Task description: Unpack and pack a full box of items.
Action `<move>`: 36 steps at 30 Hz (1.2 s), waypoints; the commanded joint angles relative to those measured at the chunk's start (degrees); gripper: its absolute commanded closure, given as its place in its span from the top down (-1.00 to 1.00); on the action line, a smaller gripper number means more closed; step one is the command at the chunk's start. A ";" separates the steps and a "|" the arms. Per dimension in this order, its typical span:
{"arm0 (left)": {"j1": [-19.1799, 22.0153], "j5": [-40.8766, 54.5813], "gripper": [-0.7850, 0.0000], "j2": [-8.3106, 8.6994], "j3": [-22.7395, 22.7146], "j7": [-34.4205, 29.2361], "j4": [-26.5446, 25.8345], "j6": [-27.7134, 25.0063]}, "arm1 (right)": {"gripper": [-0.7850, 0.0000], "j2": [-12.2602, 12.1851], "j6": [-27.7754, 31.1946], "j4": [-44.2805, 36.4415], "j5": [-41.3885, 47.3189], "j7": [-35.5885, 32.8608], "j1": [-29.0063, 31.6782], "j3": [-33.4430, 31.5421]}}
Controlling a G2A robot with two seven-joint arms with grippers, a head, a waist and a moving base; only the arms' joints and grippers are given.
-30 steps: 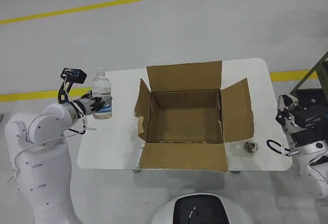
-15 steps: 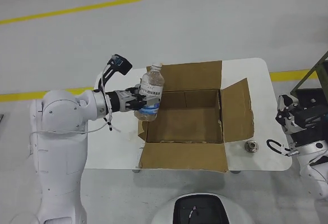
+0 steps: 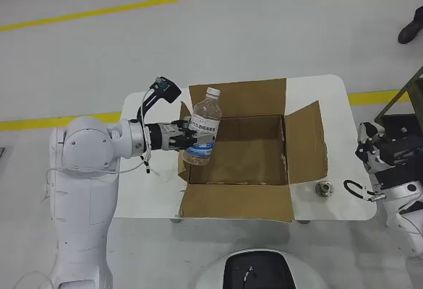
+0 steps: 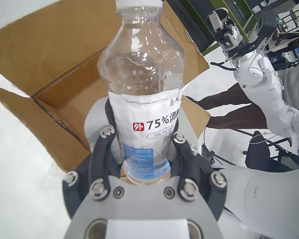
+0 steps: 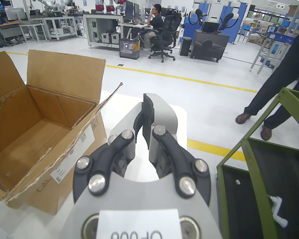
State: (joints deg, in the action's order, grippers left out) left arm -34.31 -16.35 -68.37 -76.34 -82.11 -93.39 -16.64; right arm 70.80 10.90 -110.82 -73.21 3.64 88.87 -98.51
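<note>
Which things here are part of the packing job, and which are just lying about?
Job: open cardboard box; bottle, held by the left gripper above the box's left wall; small metal item on the table to the box's right, probably for packing.
Lying about: green cart beside the table; right gripper, shut and empty.

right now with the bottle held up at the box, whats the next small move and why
Probably carry it a little further over the opening before lowering. The left gripper is shut on the lower half of the bottle, which seems to hang about above the left wall of the box, so going straight down might catch that edge.
</note>
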 commanded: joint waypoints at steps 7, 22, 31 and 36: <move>0.38 1.57 -1.00 -0.63 6.64 5.45 -2.46 1.12 | -1.00 0.00 0.00 0.00 0.00 0.00 0.00 0.00; 11.23 -11.94 -1.00 -4.60 28.85 9.14 15.97 13.24 | -1.00 0.00 0.00 0.00 0.00 0.00 0.00 0.00; 12.44 -15.17 -1.00 -5.65 32.17 10.24 21.12 16.38 | -1.00 0.00 0.00 0.00 0.00 0.00 0.00 0.00; 12.44 -15.17 -1.00 -5.65 32.17 10.24 21.12 16.38 | -1.00 0.00 0.00 0.00 0.00 0.00 0.00 0.00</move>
State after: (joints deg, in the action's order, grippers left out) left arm -21.86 -31.51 -74.02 -44.17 -71.86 -72.27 -0.26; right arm 70.80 10.90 -110.82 -73.21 3.64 88.87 -98.51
